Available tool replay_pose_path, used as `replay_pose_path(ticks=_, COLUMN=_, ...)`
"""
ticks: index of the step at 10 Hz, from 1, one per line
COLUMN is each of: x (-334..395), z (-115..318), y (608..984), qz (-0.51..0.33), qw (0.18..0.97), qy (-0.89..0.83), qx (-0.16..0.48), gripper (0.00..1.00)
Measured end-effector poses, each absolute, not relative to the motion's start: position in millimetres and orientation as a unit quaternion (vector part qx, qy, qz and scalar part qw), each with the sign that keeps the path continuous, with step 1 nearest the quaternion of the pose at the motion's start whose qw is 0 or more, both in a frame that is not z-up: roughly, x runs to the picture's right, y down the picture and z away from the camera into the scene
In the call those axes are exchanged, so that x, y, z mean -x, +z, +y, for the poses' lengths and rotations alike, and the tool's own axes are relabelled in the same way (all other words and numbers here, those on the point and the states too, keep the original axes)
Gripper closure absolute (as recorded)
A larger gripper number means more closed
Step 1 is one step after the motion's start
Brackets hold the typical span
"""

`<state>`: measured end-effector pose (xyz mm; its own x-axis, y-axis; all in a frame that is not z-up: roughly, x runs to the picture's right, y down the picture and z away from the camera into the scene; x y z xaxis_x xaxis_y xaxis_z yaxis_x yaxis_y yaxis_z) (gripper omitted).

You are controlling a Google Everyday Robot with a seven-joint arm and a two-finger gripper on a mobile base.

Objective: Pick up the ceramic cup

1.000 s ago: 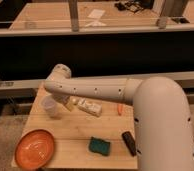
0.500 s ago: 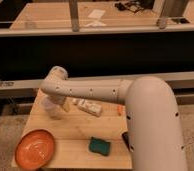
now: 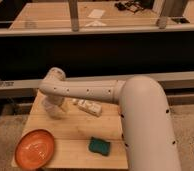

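The ceramic cup (image 3: pixel 56 112) is a small white cup standing on the left rear part of the wooden table (image 3: pixel 75 131). My white arm stretches from the lower right across the table to its wrist at the left. The gripper (image 3: pixel 53 101) hangs down from that wrist, right over the cup and partly covering its top. It looks open around the cup's rim, and the cup still rests on the table.
An orange plate (image 3: pixel 35 148) lies at the front left corner. A green sponge (image 3: pixel 99 146) sits near the front edge. A white carton (image 3: pixel 89 106) lies just right of the cup. A dark rail and a shelf run behind the table.
The wrist has swung left and lowered the gripper onto the cup. The arm's thick part now fills more of the right side and hides the dark object there.
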<state>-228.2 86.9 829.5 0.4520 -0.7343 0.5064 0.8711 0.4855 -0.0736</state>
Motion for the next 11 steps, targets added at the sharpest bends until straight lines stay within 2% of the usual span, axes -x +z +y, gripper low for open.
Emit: replay_pose_path(ticks=11, x=249, z=97, y=846, qz=-0.236, qw=0.816, qy=-0.500, qx=0.170, gripper=0.20)
